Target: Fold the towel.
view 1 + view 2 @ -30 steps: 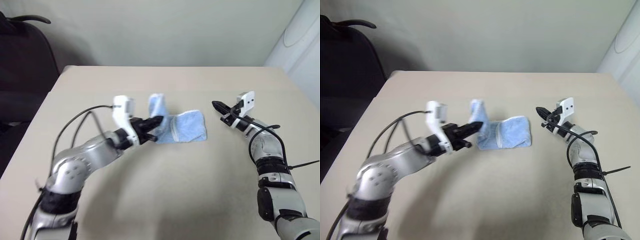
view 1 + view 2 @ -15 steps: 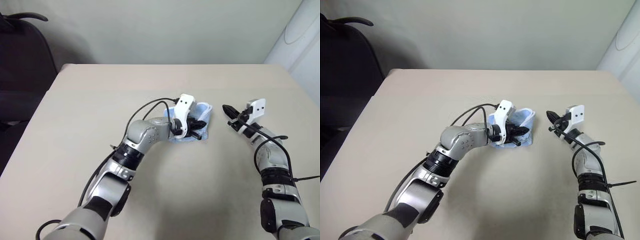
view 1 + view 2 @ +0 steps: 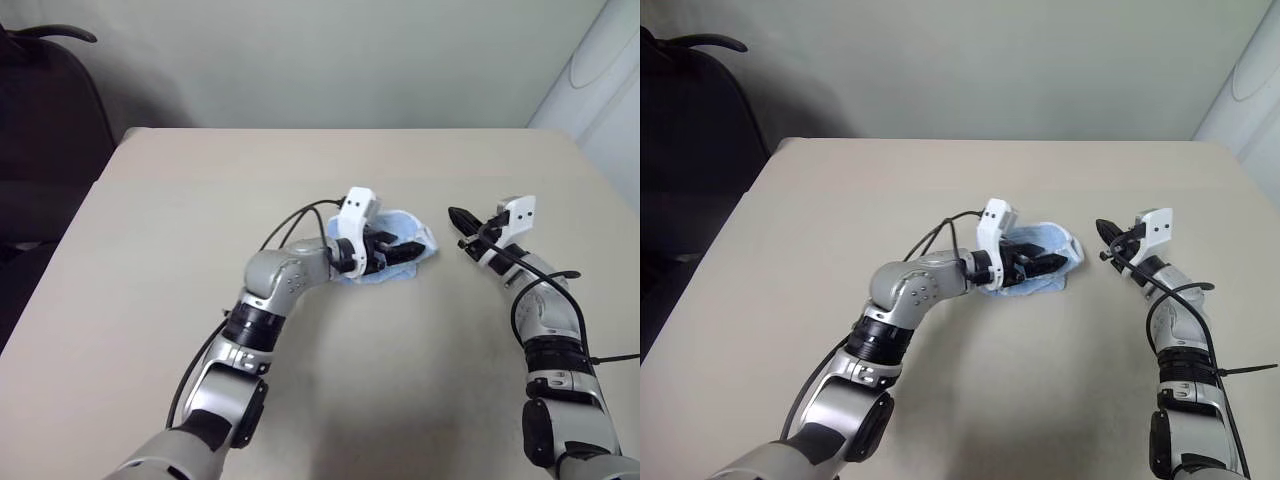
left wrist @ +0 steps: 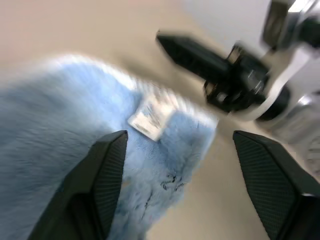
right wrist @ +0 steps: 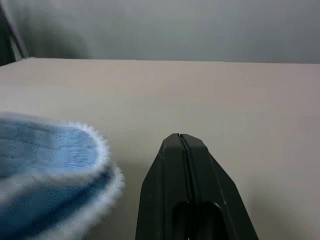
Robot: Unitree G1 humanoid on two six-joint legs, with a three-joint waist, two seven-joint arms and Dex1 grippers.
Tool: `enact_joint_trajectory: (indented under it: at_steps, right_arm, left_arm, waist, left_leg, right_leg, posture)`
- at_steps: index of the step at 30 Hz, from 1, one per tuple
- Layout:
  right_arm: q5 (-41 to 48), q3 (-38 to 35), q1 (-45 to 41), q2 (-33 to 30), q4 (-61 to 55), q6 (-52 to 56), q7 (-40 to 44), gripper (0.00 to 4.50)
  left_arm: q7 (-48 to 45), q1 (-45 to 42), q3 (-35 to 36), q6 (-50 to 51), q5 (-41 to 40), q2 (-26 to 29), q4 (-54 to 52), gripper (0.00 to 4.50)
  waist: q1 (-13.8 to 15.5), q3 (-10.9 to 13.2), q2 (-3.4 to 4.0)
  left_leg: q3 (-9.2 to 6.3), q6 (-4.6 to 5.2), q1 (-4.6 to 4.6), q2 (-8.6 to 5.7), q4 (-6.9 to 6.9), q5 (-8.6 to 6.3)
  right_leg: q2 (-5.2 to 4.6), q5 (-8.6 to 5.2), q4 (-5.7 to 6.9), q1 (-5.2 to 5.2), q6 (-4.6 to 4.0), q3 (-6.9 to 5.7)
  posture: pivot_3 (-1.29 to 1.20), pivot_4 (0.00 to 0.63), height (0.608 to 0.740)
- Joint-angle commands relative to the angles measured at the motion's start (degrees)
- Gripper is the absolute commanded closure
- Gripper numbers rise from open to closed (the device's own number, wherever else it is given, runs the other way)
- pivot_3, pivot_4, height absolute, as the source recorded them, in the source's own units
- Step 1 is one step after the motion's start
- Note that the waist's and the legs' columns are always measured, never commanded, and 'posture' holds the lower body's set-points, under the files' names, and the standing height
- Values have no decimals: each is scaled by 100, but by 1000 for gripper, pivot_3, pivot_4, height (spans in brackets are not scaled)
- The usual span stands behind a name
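Note:
The towel (image 3: pixel 424 242) lies folded over on itself, a light-blue bundle with a white edge, near the middle of the beige table (image 3: pixel 300 170). My left gripper (image 3: pixel 398 250) rests on top of it, pointing right. In the left wrist view its fingers (image 4: pixel 107 170) stand wide apart over the blue pile, with a small white label (image 4: pixel 149 118) between them; it is open. My right gripper (image 3: pixel 456 215) hovers just right of the towel, apart from it, pointing left. Its fingers (image 5: pixel 182 150) are pressed together and hold nothing, and the towel's rounded edge (image 5: pixel 75 165) shows beside them.
A dark chair (image 3: pixel 45 110) stands off the table's far left corner. A white curved object (image 3: pixel 600 80) stands past the far right corner. Bare tabletop surrounds the towel on all sides.
My left gripper carried the towel's lifted left end rightward over the rest, then opened on top of the fold. The right gripper stayed about where it was.

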Motion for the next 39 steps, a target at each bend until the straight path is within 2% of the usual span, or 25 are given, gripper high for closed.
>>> enact_joint_trajectory:
  at_steps: [1,2,5,8,10,15,18,23,27,30,34,39]
  right_arm:
    - [60,166,-93,-244,-541,108,384,4500]
    - [68,210,-99,-275,-634,155,443,4500]
    - [275,316,-225,-321,-1041,538,635,4500]
    - [438,583,-187,-403,-1505,1083,978,4500]
    - [461,844,-66,-404,-1755,1364,1154,4500]
    - [-287,1443,-84,-145,-828,1293,722,4500]
    - [-576,1494,-151,15,-50,1105,456,4500]
    - [-561,1365,0,40,107,765,539,4500]
    - [-69,995,140,27,-515,856,658,4500]
    - [254,748,287,-113,-1134,1226,697,3984]
    - [761,406,359,-279,-1660,1985,576,2614]
    - [1268,34,217,-270,-1459,2902,401,820]
  left_arm:
    - [55,105,443,-33,-29,224,-625,1481]
    - [77,128,512,-86,23,294,-674,1680]
    - [-45,175,645,-358,158,518,-775,2773]
    - [-232,203,386,-549,505,707,-642,3974]
    - [-463,280,45,-649,752,770,-459,4460]
    - [-739,479,-1030,-1430,1968,880,529,4460]
    - [-803,515,-1263,-1714,2380,848,1022,4460]
    - [-837,698,-971,-2183,2486,739,1088,4460]
    - [-979,1038,-9,-2339,1539,437,120,4460]
    - [-845,1267,678,-2014,907,408,-652,4500]
    - [-502,1627,1244,-1671,715,691,-1234,4500]
    - [-247,2276,1629,-1413,657,1074,-1781,4500]
  waist:
    - [1,0,0]
    - [2,0,0]
    - [2,0,0]
    - [3,0,-1]
    - [7,-1,-2]
    - [3,-5,-8]
    - [16,-7,-10]
    - [18,-25,-11]
    - [16,-25,-10]
    - [14,-24,-11]
    - [-6,-24,-11]
    - [-8,-23,-12]
  left_leg:
    - [0,0,0,0,1,0]
    - [-1,0,0,0,4,0]
    - [-1,0,0,0,10,0]
    - [-1,1,-1,0,14,-1]
    - [-4,2,-2,-1,17,-1]
    - [-7,12,3,0,26,-7]
    - [-12,21,-4,0,28,-12]
    - [-18,41,28,-1,30,-24]
    - [-14,40,23,-2,37,-23]
    - [-8,24,-5,-1,38,-14]
    - [1,23,-1,0,40,-14]
    - [1,25,10,0,36,-15]
  right_leg:
    - [0,0,1,1,0,0]
    - [0,0,1,1,0,-1]
    - [0,0,1,3,0,-1]
    - [0,0,1,3,0,0]
    - [0,0,0,4,0,-2]
    - [-1,2,1,9,4,0]
    - [-3,3,7,2,5,0]
    - [-5,3,0,40,5,-4]
    - [-4,4,0,36,6,-4]
    - [-1,4,-1,15,6,-7]
    - [0,3,-3,18,6,-3]
    - [0,3,-1,22,8,5]
  posture:
    - [0,150,740]
    - [0,150,740]
    - [0,150,740]
    - [0,150,740]
    - [0,150,740]
    - [0,150,740]
    - [0,150,740]
    - [0,150,740]
    - [0,150,740]
    - [0,150,740]
    - [0,150,740]
    - [0,150,740]
